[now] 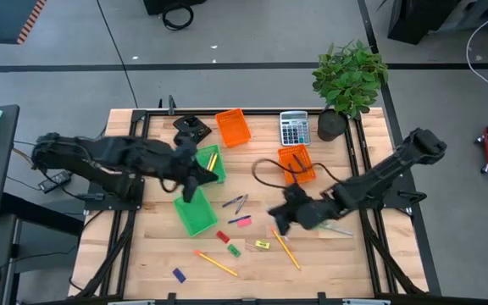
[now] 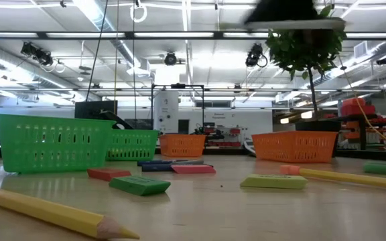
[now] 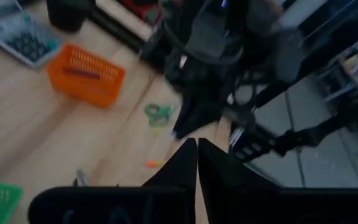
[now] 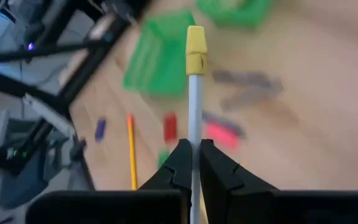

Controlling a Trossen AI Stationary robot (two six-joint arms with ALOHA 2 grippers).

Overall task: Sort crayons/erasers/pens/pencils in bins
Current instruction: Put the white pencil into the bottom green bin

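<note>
My right gripper [image 4: 195, 155] hangs over the middle of the table [image 1: 276, 219], shut on a slim white stick with a yellow end [image 4: 196, 50]. My left gripper [image 3: 197, 155] is shut with nothing in it, above the two green bins [image 1: 208, 163] [image 1: 195, 213]. Two orange bins [image 1: 233, 127] [image 1: 297, 163] stand farther back. Flat on the wood lie pens [image 1: 237, 203], two yellow pencils [image 1: 217, 263] [image 1: 286, 250], and red [image 1: 223, 236], green [image 1: 235, 250], yellow [image 1: 263, 245], blue [image 1: 179, 274] and pink [image 1: 242, 221] erasers. My right gripper pinches the white stick's shaft [image 4: 195, 134] between its two fingers. The stick runs forward along the fingers, its yellow end farthest from the gripper. The fingers slant downward toward the table's left, and the stick is lifted clear of the table.
A grey calculator [image 1: 294, 129] and a potted plant [image 1: 350, 80] stand at the far right. Green-handled scissors [image 3: 159, 114] lie near the right arm. A black cable [image 1: 265, 169] loops beside the nearer orange bin. Bare wood shows along the near edge.
</note>
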